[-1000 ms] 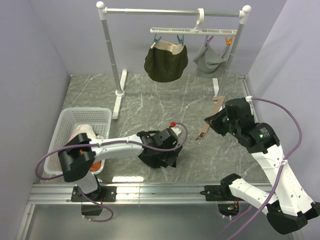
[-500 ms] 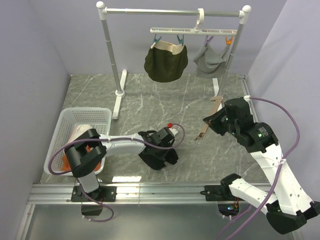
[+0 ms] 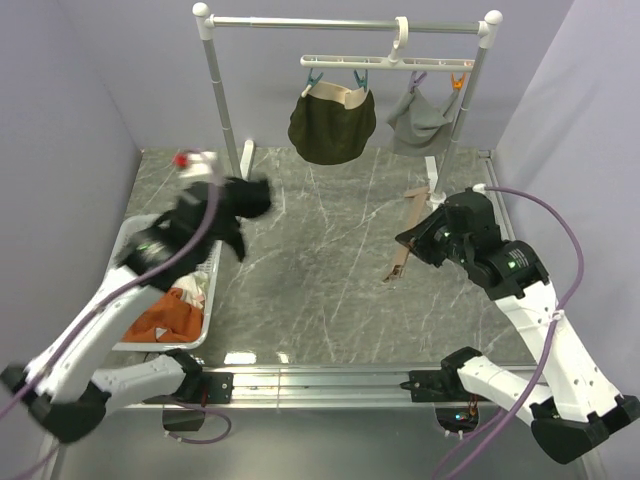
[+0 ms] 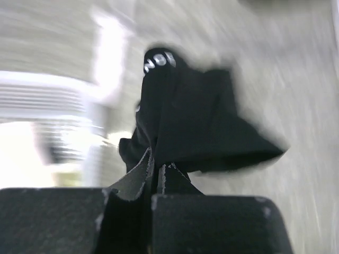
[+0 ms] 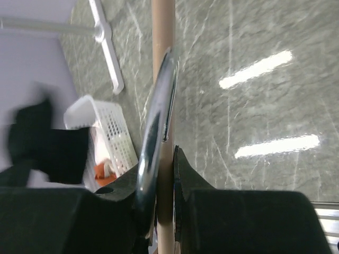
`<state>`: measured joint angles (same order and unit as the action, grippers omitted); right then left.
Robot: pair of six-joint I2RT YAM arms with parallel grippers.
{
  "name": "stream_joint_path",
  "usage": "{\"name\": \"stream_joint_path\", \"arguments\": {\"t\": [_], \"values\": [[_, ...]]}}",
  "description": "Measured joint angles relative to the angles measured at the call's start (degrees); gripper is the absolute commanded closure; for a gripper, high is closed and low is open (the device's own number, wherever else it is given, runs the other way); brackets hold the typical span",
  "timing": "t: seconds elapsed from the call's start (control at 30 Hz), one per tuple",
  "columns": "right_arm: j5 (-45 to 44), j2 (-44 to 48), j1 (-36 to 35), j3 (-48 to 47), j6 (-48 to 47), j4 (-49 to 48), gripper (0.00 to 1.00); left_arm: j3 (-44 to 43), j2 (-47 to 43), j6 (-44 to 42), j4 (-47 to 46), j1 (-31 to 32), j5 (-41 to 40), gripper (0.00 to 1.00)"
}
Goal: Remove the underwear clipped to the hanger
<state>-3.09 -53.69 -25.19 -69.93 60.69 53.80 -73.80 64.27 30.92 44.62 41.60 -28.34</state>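
Your left gripper [image 4: 157,177] is pressed together on the soft black briefs [image 4: 196,127]. The picture from that wrist is blurry, but you can see the black cloth hanging down from the fingers. Seen from above, this arm is lifted up on the left, close to the far end of the white plastic basket [image 3: 208,300]. An orange cloth [image 3: 160,318] and a white cloth [image 3: 190,292] lie in the basket.

Your right gripper [image 3: 408,242] is on the right side. It pinches a flat tan strip [image 3: 398,265]. The strip runs between its fingers and sticks out both ways.

The dark olive green briefs with a cream waistband [image 3: 332,125] and the plain light grey briefs [image 3: 420,120] hang clipped to the white plastic hanger [image 3: 390,63]. The hanger is on the white rail rack [image 3: 215,100] at the far side of the grey marble-look table [image 3: 320,230].
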Motion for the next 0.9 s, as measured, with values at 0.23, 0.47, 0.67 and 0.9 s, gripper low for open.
{"name": "stream_joint_path", "arguments": {"t": [0.23,0.47,0.67,0.9], "values": [[8.7,-3.8,0.0,0.3,-5.1,-5.1,1.00,4.2,-7.9,-4.1,6.0,-20.6,-4.1,1.00],[16.4,-6.3,0.0,-0.2,-10.1,-7.1,1.00,11.5,-4.6,-7.8,8.8,-29.6,2.3,0.17],[16.7,-7.6,-0.3,-1.6,-8.3,-7.0,1.00,9.0,-9.0,-10.4,5.3,-29.5,16.6,0.01],[14.4,-14.9,-8.5,-3.8,-2.3,-7.3,1.00,7.6,-16.4,-13.4,-0.7,-20.2,38.1,0.01]]}}
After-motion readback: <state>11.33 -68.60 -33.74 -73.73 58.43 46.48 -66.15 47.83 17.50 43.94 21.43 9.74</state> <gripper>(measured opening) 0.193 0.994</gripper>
